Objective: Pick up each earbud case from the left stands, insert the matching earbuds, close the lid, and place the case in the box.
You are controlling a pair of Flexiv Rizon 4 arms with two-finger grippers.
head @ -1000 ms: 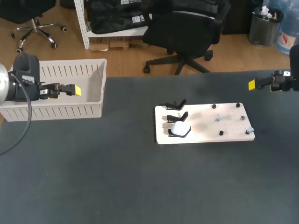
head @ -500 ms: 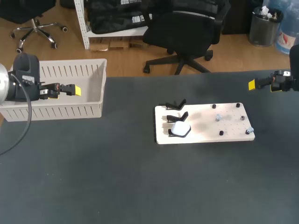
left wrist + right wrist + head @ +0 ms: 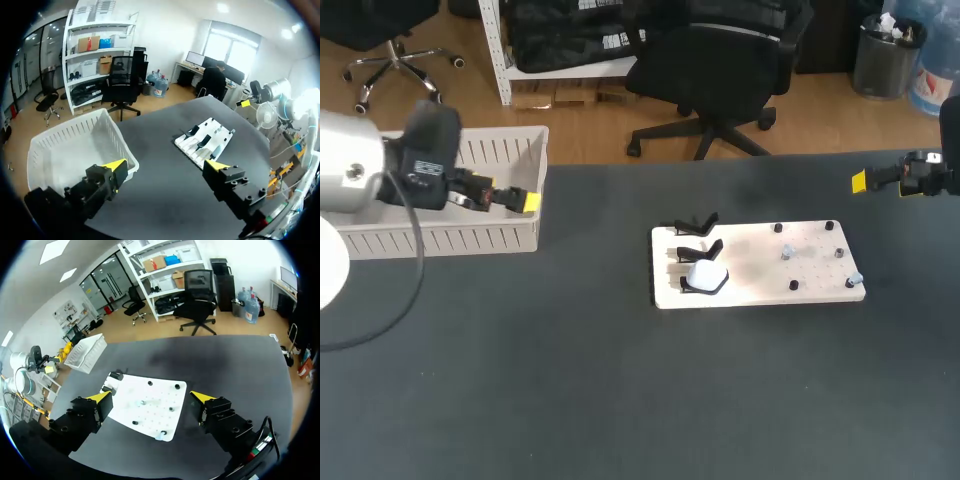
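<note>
A white earbud case (image 3: 706, 278) sits shut on the nearest of the black stands (image 3: 692, 240) at the left end of a white board (image 3: 750, 282). Small earbuds (image 3: 786, 252) lie among black pegs on the board's right half. My left gripper (image 3: 525, 202) hovers open and empty over the right end of the white basket (image 3: 450, 238), well left of the board. In the left wrist view this gripper (image 3: 166, 166) has the board (image 3: 212, 135) far ahead of it. My right gripper (image 3: 860, 181) hangs open and empty beyond the board's far right corner. Its own view shows the board ahead of the right gripper (image 3: 151, 396).
The white slatted basket (image 3: 60, 137) stands at the table's back left, under and beside my left gripper. It also shows far off in the right wrist view as a basket (image 3: 90, 351). Dark tabletop (image 3: 620, 400) stretches between basket, board and front edge.
My left arm has swung right, carrying its open gripper from over the basket's middle to its right end. The right arm, the case and the board have not moved.
</note>
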